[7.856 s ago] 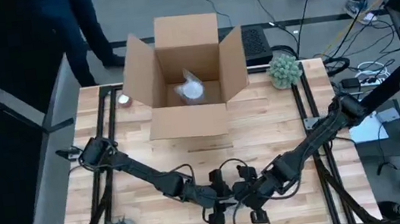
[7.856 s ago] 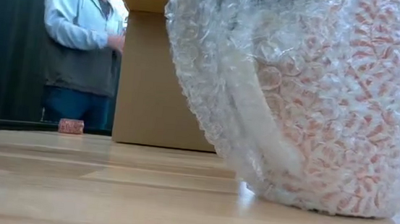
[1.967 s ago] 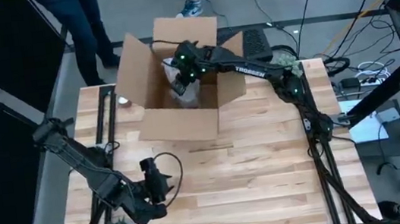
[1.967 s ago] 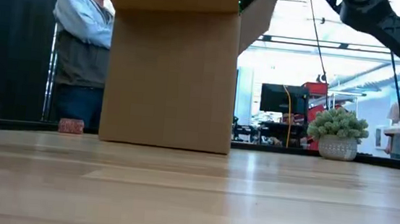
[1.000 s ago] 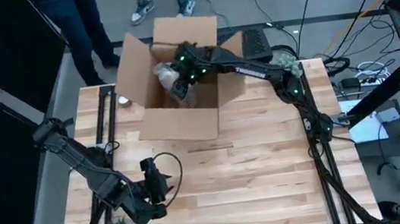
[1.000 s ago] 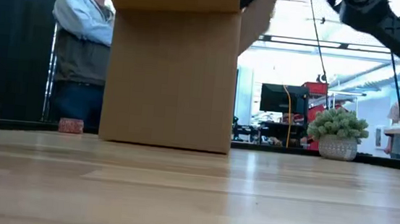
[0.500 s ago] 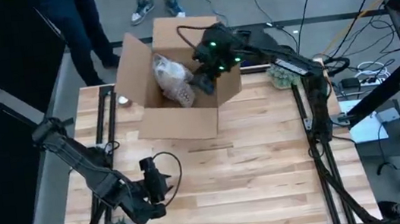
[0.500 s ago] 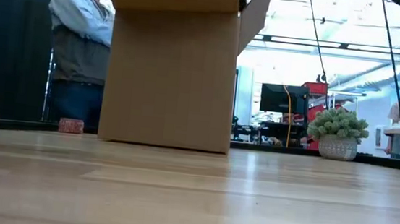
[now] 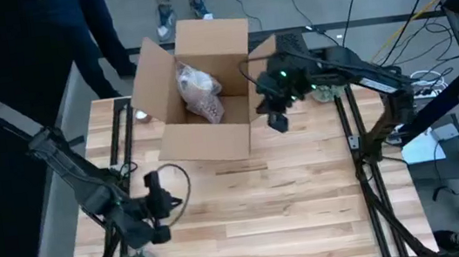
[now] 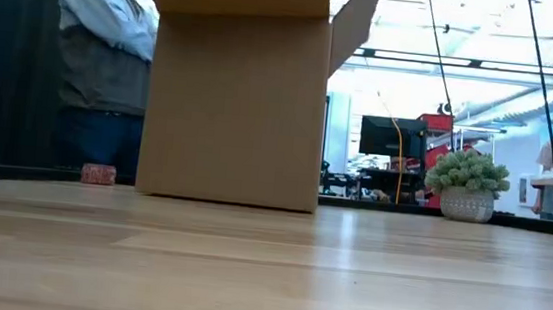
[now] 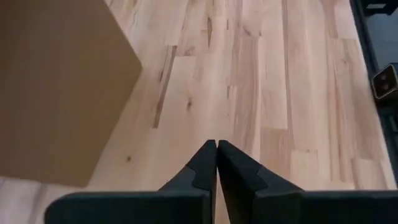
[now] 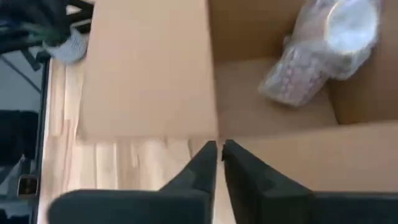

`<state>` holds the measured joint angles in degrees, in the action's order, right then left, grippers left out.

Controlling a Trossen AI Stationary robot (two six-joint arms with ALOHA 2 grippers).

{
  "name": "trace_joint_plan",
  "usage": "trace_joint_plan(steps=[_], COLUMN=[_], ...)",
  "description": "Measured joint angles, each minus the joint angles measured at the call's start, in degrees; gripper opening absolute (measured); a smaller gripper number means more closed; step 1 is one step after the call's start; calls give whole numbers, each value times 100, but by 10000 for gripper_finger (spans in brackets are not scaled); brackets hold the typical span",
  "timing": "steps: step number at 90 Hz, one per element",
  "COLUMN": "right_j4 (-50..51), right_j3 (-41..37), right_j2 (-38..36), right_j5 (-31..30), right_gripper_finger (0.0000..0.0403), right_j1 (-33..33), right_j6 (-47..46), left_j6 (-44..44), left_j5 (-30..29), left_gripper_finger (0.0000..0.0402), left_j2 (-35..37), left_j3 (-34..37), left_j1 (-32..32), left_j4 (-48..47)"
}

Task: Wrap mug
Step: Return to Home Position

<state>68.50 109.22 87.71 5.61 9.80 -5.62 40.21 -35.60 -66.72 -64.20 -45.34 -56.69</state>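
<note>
Brown cardboard is taking up the far middle of the wooden table [image 9: 309, 206]: the cardboard box [image 9: 209, 140] is standing open with its flaps splayed outward. The wrapped mug [image 9: 199, 93] is lying inside it on the box floor, a bundle of clear bubble wrap with orange showing through, tipped over rather than upright. The right gripper [image 12: 219, 146] is hovering just outside the box, beside its right flap and above the bare table. Its two dark fingers are pressing almost together and are gripping nothing. The right arm is reaching in from the table's right edge. The left gripper [image 11: 216, 144] is hanging low over the near left part of the table, well apart from the box. Its fingertips are meeting with nothing between them, and it is pointing across the planks with one corner of the box showing to its side. A potted plant [image 10: 468, 172] is sitting at the far right of the table, partly covered from above by the right arm. A small reddish object [image 10: 99, 174] is resting near the box's far left flap. A person [image 10: 105, 50] in a light top and dark vest is standing behind the table on that side, and another is standing farther off at the right.
</note>
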Motion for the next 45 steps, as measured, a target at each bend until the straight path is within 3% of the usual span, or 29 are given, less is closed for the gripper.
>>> trace_joint_plan(steps=[12, 25, 45], right_j4=[-1302, -2868, -5718], right_j3=[-1947, -3951, -6476], right_j2=[-1236, -2387, -3338], right_j5=[31, 61, 671], right_gripper_finger=[6, 2, 1], right_j1=[-243, -453, -498], right_j6=[-325, -654, -853], left_j6=[169, 59, -359], left_j5=[133, 230, 250], left_gripper_finger=[0, 0, 0], left_j2=[919, 1933, 2964], left_j3=[628, 1626, 2993], left_j1=[-67, -83, -83], left_j4=[206, 1164, 2660])
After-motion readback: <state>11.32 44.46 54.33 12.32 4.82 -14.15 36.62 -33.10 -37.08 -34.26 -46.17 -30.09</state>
